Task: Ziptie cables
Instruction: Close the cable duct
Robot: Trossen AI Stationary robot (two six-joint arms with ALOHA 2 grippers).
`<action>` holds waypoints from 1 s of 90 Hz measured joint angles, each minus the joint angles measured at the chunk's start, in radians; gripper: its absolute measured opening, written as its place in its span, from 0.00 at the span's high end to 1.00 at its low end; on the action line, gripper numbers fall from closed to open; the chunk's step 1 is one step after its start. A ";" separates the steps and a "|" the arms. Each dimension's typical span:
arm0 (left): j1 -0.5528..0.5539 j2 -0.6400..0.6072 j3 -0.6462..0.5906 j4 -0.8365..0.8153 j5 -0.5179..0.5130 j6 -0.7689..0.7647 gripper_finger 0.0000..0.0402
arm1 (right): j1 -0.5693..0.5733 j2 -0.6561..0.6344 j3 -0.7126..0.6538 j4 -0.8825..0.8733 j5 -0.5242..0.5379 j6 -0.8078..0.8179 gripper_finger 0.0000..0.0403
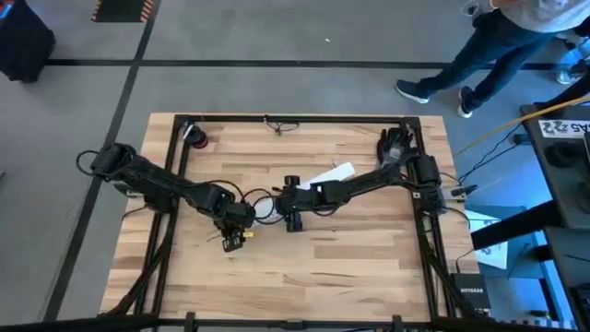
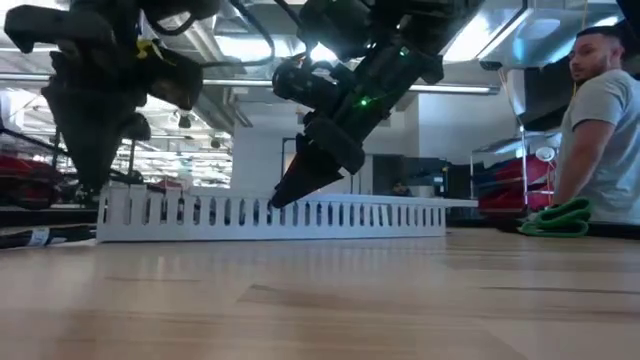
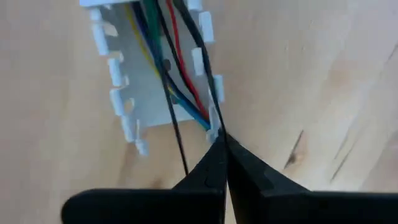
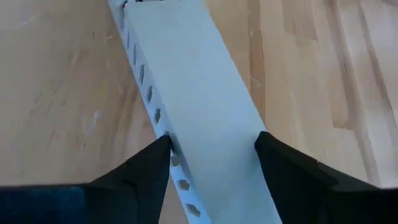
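Cables (image 3: 166, 59): a bunch of thin wires, green, yellow, red, blue and dark, lying along the inside of the slotted white duct (image 3: 127, 93) and spilling out of its open end onto the table (image 3: 323, 74).
Feel: judged very light, limp and springy; they likely splay apart unless pinched together, and a thin strand can slide out of smooth dark fingers.
Where to hold: best taken as one bundle just beyond the duct's end, where the strands already run side by side; a grip farther along the loose curls would gather only some of them.
Left hand (image 3: 222, 152): fingers pressed shut at the duct's open end, tips meeting right where the wires leave it; it seems to pinch a dark strand, though the exact wire caught is hard to tell.
Right hand (image 4: 211, 152): fingers spread wide, straddling the duct's flat white cover (image 4: 199, 93) partway along its length, one tip at each edge, not plainly squeezing.
Duct: stiff, light plastic with comb-like side teeth; it could skid on the wood when the wires are tugged, so bracing it helps.
Ziptie: none seen around the bundle.
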 joint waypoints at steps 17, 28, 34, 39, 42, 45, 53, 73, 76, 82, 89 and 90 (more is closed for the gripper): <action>0.008 -0.005 0.003 -0.051 -0.034 0.044 1.00 | 0.001 0.000 0.000 -0.001 0.007 0.000 0.42; 0.010 -0.015 0.007 -0.049 -0.052 0.067 1.00 | 0.001 0.000 0.000 -0.001 0.008 0.000 0.42; 0.010 -0.015 -0.015 -0.024 -0.059 0.071 1.00 | 0.002 0.000 0.000 -0.001 0.009 0.001 0.42; 0.008 -0.015 -0.050 0.011 -0.060 0.067 1.00 | 0.002 0.000 0.000 -0.001 0.009 0.002 0.42; 0.003 -0.015 -0.073 0.033 -0.061 0.061 1.00 | 0.002 0.000 0.000 -0.001 0.009 0.002 0.42; -0.001 -0.015 -0.098 0.059 -0.063 0.047 1.00 | 0.002 0.000 0.000 -0.001 0.009 0.002 0.42; -0.008 -0.015 -0.156 0.135 -0.071 0.010 1.00 | 0.002 0.000 0.000 0.001 0.009 0.003 0.42; -0.005 -0.015 -0.245 0.270 -0.048 -0.062 0.96 | 0.002 0.000 0.000 0.017 0.010 0.001 0.42; -0.003 -0.015 -0.248 0.272 -0.030 -0.068 0.94 | 0.002 0.000 0.000 0.017 0.009 0.001 0.42; 0.002 -0.016 -0.249 0.273 0.000 -0.087 0.88 | 0.002 0.000 0.000 0.017 0.009 0.000 0.42; 0.009 -0.015 -0.237 0.260 0.059 -0.096 0.81 | 0.002 0.000 0.000 0.018 0.009 0.000 0.42; 0.010 -0.015 -0.234 0.256 0.071 -0.095 0.80 | 0.002 0.000 0.000 0.018 0.009 0.000 0.42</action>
